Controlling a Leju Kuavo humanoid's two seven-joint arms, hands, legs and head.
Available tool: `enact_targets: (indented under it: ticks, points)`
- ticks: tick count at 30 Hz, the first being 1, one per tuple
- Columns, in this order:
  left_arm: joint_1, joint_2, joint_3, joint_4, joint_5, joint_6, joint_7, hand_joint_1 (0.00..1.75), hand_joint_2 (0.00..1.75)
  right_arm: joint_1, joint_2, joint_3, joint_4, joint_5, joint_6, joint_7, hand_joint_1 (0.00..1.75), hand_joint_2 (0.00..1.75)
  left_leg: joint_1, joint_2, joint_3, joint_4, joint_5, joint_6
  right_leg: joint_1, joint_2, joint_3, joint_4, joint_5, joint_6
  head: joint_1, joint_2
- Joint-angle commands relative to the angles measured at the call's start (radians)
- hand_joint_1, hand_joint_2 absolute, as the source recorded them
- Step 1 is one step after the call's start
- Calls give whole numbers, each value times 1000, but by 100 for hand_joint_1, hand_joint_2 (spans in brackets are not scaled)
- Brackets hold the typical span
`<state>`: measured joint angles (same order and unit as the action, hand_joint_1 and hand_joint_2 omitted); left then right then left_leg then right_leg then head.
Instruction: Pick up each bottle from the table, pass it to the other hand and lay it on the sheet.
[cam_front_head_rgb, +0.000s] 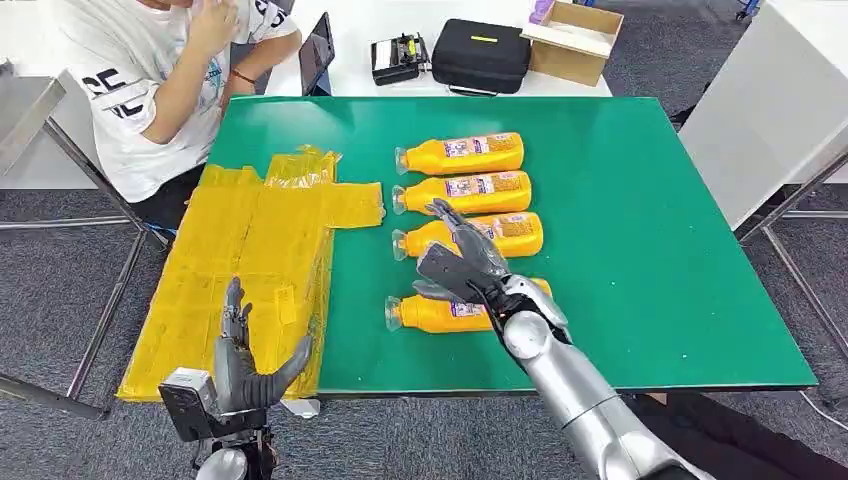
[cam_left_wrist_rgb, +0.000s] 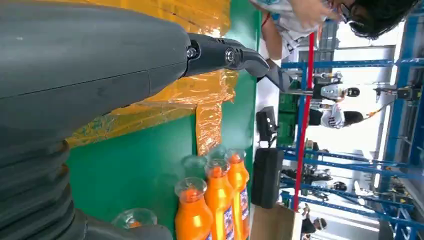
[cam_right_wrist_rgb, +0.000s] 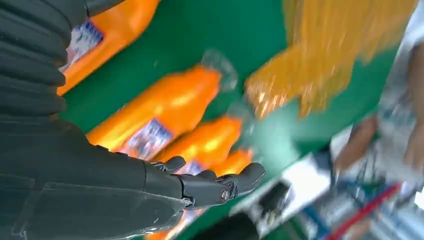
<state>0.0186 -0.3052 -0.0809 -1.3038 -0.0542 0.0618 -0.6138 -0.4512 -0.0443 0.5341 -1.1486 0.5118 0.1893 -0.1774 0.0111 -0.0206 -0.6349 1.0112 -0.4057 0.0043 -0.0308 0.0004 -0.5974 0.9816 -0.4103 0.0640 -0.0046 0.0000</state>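
Observation:
Several orange bottles lie side by side on the green table, caps pointing toward the yellow sheet. The farthest bottle and the second bottle lie free. My right hand hovers open, fingers spread, over the third bottle and the nearest bottle, gripping neither. The right wrist view shows that hand above the bottles, blurred. My left hand is open, palm sideways, over the sheet's near edge. In the left wrist view its fingers hold nothing, with bottles beyond.
A person sits at the table's far left corner, close to the sheet. A black case, a cardboard box and a tablet stand on the white table behind. The green table's right half is bare.

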Motion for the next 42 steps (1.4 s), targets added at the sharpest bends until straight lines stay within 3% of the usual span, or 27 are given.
enact_targets:
  ticks: [1, 5, 13, 17, 22, 25, 27, 32, 42]
  points:
    - [-106, 21, 34, 202, -2, -9, -2, 0, 175, -192, -81, 198, 217, -97, 133, -25, 0, 175, 0, 3, 5, 0, -1, 0, 1, 1, 5, -1, -1, -4, 0, 0]
    - [-105, 19, 33, 198, -2, -9, -1, 0, 175, -196, -90, 215, 214, -93, 135, -23, 0, 175, 0, 2, 5, 0, -2, 0, 1, 0, 5, -1, -1, -4, 0, 0]
    - [-107, 20, 29, 205, 1, -11, -4, 0, 175, -172, -266, 418, 68, -166, 113, 10, 0, 175, 0, 0, 3, 0, -1, 0, 1, -2, 4, -1, -1, -3, 0, 0]
    - [-98, 21, 36, 198, 2, -8, -4, 0, 175, -121, -346, 440, -6, -168, 93, 35, 0, 175, 0, -1, 3, 0, -1, 0, 1, -3, 4, -2, -1, -3, 0, 0]
    - [-93, 18, 39, 190, 2, -10, -5, 0, 175, -61, -382, 439, -68, -151, 46, 50, 0, 175, 1, 0, 4, 0, -2, 0, 1, -2, 6, -2, -2, -4, 0, 0]
    - [-82, 18, 43, 175, 2, -8, -6, 0, 175, 33, -430, 403, -156, -120, 10, 64, 0, 175, 0, -1, 2, 0, -1, 0, 1, -2, 3, -1, -1, -3, 0, 0]
    - [-81, 18, 44, 173, 2, -8, -6, 0, 175, 46, -437, 397, -168, -114, 8, 65, 0, 175, 1, -1, 7, 0, -4, 0, 3, -4, 10, -3, -4, -5, 0, 0]
    - [-83, 18, 45, 176, 2, -10, -6, 0, 175, 38, -427, 389, -160, -107, 14, 67, 0, 175, 0, 2, 1, 0, -2, 0, 0, 1, 2, -1, -1, -2, 0, 0]
    - [-83, 18, 45, 176, 2, -10, -6, 0, 175, 38, -427, 389, -160, -107, 14, 67, 0, 175, 0, 4, 6, 0, -4, 0, 2, 2, 6, -1, -3, -5, 0, 0]
